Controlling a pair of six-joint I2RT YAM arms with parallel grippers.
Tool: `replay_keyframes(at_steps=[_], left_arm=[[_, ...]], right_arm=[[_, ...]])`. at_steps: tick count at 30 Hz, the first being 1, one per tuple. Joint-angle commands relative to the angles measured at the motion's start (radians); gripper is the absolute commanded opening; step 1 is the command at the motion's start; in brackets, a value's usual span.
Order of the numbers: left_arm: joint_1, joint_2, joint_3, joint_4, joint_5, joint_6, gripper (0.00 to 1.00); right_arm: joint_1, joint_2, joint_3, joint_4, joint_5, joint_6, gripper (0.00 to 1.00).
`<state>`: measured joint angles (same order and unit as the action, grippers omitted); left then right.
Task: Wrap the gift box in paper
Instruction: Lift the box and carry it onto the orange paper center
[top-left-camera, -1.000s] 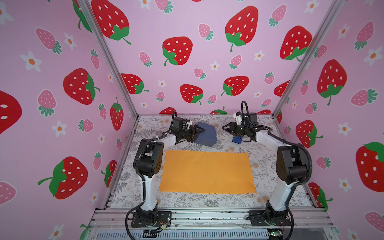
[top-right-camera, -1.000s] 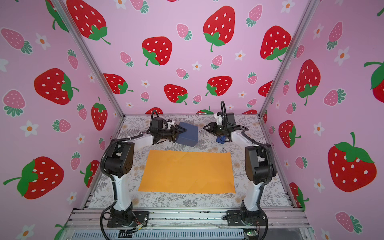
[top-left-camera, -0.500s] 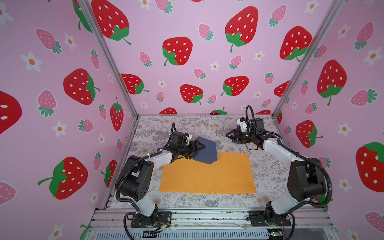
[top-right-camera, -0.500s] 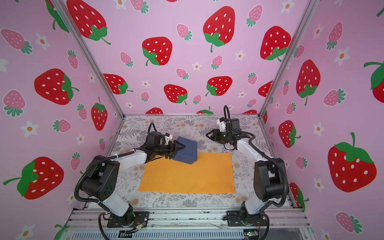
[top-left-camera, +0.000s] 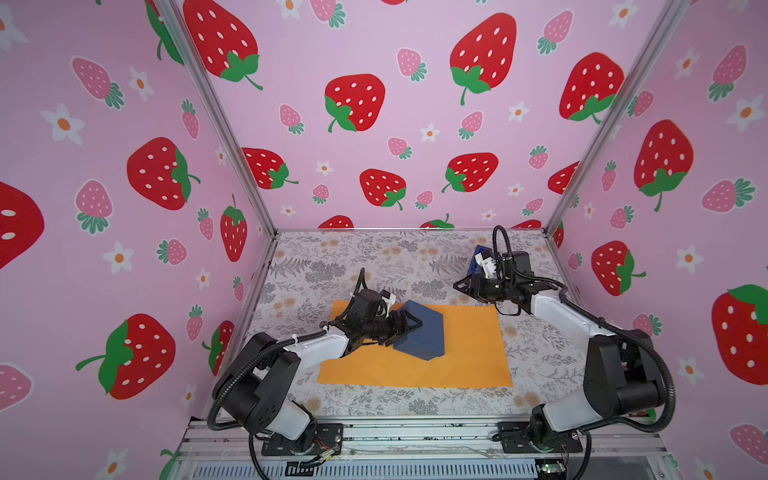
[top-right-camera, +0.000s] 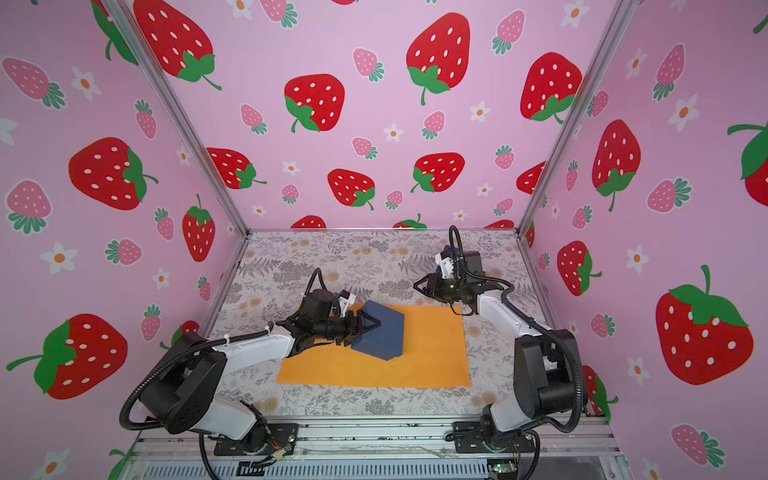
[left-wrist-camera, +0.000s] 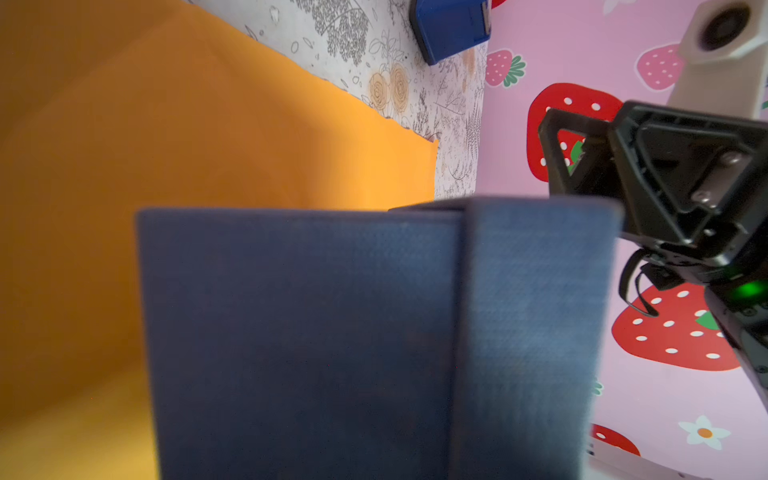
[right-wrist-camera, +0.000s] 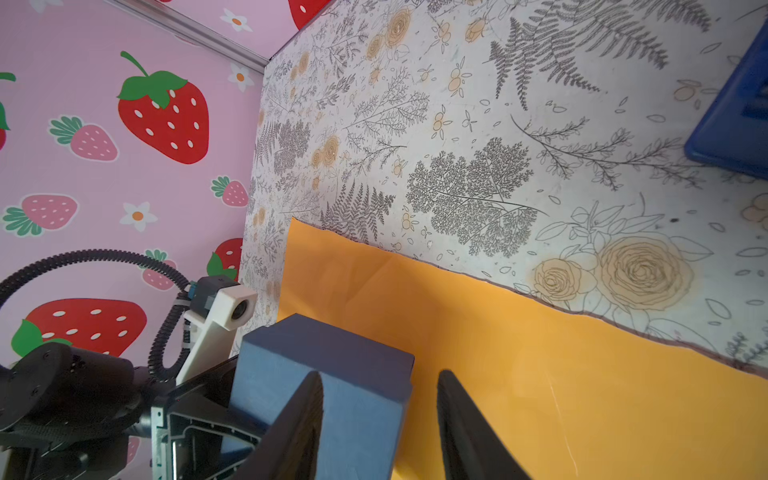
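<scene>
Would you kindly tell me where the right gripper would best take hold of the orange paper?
Probably its right-hand short edge, near the far corner: that part of the paper lies bare, clear of the gift box in the left gripper, and nearest the open right gripper. The sheet lies flat on the table covering, so come low from the right, slipping one finger under the edge.

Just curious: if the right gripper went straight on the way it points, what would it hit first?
Probably the gift box, held tilted over the paper by the left gripper: in the right wrist view its corner lies just ahead of the right gripper. Depth is unclear.
</scene>
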<state>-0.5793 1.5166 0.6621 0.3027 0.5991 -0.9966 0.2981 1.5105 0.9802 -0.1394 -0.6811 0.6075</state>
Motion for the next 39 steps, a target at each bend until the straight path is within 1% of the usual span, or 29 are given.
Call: replay_keyframes(at_steps=[1,5,9,11,15,17,21,25,32,39], left_arm=[[-0.026,0.023,0.001,0.098,-0.039,-0.026,0.75],[-0.047,0.058,0.002,0.142,-0.036,-0.049,0.76],[-0.059,0.06,0.007,0.103,-0.05,-0.031,0.77],[-0.059,0.048,0.008,0.064,-0.069,-0.013,0.8],[-0.059,0.034,0.045,-0.089,-0.101,0.049,0.89],[-0.059,0.029,0.054,-0.131,-0.113,0.072,0.93],[-0.059,0.007,0.044,-0.191,-0.168,0.107,0.97],[-0.059,-0.005,0.077,-0.306,-0.214,0.176,0.98],[-0.058,-0.04,0.11,-0.422,-0.261,0.24,0.99],[-0.057,-0.018,0.129,-0.447,-0.238,0.265,0.99]], right_arm=[[-0.001,-0.042,-0.018,0.008,-0.012,-0.002,0.47],[-0.001,-0.057,-0.039,0.009,-0.008,-0.005,0.49],[-0.001,-0.069,-0.054,0.003,-0.005,-0.01,0.49],[-0.001,-0.075,-0.057,0.002,-0.003,-0.01,0.49],[-0.001,-0.077,-0.059,-0.009,0.002,-0.016,0.5],[-0.001,-0.078,-0.062,-0.008,0.0,-0.016,0.51],[0.004,-0.076,-0.071,-0.01,0.0,-0.019,0.51],[0.025,-0.076,-0.078,-0.035,0.015,-0.038,0.51],[0.084,-0.071,-0.107,-0.058,0.056,-0.046,0.65],[0.126,-0.065,-0.151,-0.02,0.059,-0.016,0.7]])
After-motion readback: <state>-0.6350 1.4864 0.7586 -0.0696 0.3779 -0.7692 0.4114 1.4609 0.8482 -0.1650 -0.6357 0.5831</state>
